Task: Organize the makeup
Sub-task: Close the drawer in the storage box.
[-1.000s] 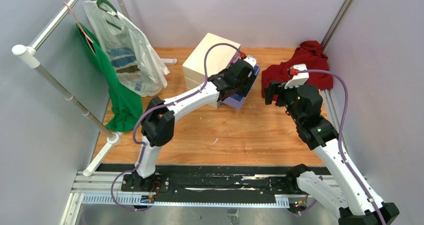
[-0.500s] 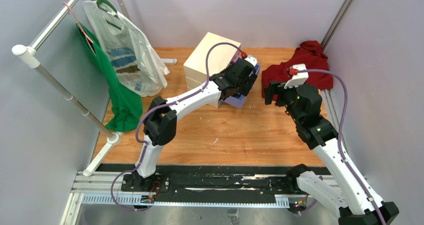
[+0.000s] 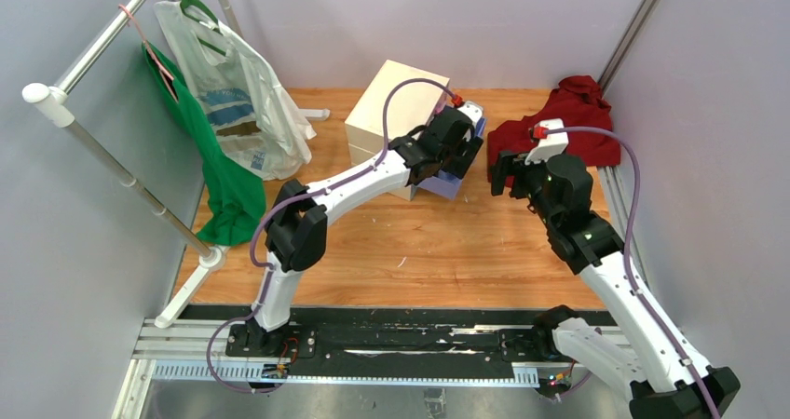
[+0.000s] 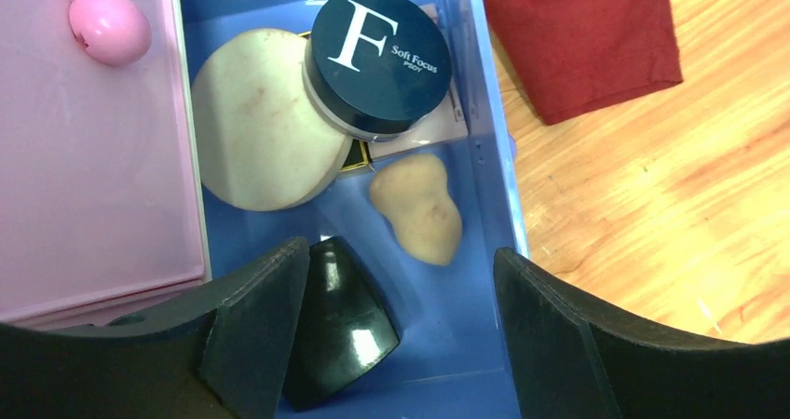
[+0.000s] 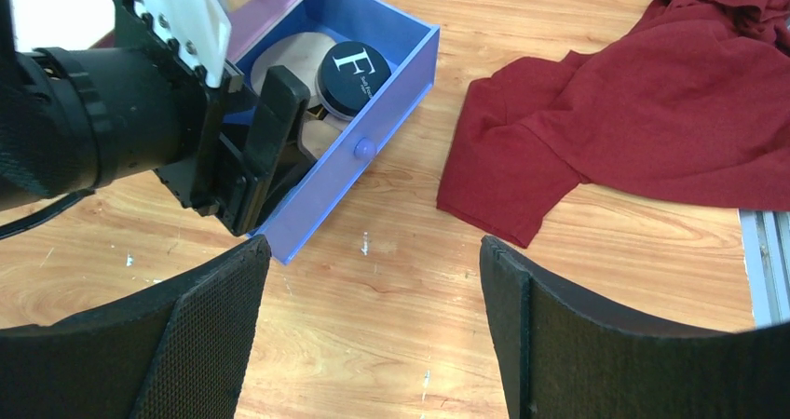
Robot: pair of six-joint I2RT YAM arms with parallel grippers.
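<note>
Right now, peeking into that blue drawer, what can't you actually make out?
- Black item, left wrist view: partly behind the left claw.
- Things under the navy compact, same view: only slivers show.
- Blue drawer contents, top view: covered by the left arm.
- Drawer's near end, right wrist view: blocked by that claw.

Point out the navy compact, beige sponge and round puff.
navy compact (image 4: 382,60): left wrist view, middle of its lid
beige sponge (image 4: 420,211): left wrist view, middle of its body
round puff (image 4: 253,126): left wrist view, centre of its face
</note>
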